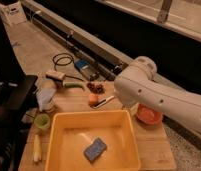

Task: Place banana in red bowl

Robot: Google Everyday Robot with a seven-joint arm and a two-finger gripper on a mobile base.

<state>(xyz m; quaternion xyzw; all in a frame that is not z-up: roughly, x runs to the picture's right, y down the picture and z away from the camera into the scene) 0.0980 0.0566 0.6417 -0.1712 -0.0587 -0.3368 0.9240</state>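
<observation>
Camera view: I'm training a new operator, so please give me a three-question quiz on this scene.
1. True or false: the banana lies in the red bowl.
2. What lies in the yellow tub: A a blue sponge, B a spoon, C a plate?
3. Fill in: the gripper is high above the table, to the right of the small ____ fruit.
Key: 1 false, it lies left of the tub; 2 A; 3 orange.
</observation>
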